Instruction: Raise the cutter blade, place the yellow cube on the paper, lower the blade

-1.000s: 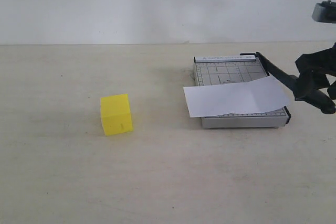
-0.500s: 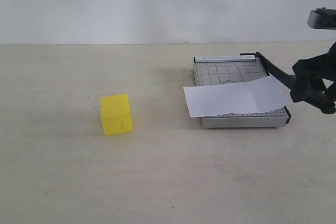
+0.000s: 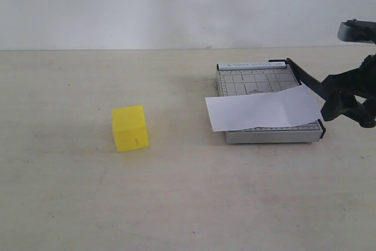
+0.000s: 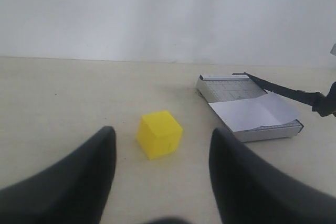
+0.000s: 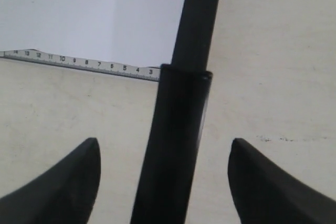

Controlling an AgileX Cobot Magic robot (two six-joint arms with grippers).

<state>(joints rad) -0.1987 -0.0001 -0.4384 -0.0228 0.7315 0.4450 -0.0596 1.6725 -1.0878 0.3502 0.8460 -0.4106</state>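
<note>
**A:** Entry one, right gripper [image 5: 163, 153]. Any change?

**B:** It has edged in toward the plain white creased paper [image 3: 264, 110]. Its jaws are spread wide, straddling the thick rounded handle of the long black cutter blade [image 3: 302, 77] without pinching it. Raising probably still lacks a firm hold.

**A:** Entry two, left gripper [image 4: 163, 136]?

**B:** Released, holding nothing.

**A:** Goods?

**B:** The bright yellow matte solid cube [image 3: 130, 127] is unmoved on the pale scuffed tabletop [image 3: 176, 204], well apart from the rigid grey gridded cutter board [image 3: 252, 80]. The thin paper overhangs that board.

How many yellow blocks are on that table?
1. The yellow cube sits on the table, well left of the paper cutter; nothing seems hidden.
</note>
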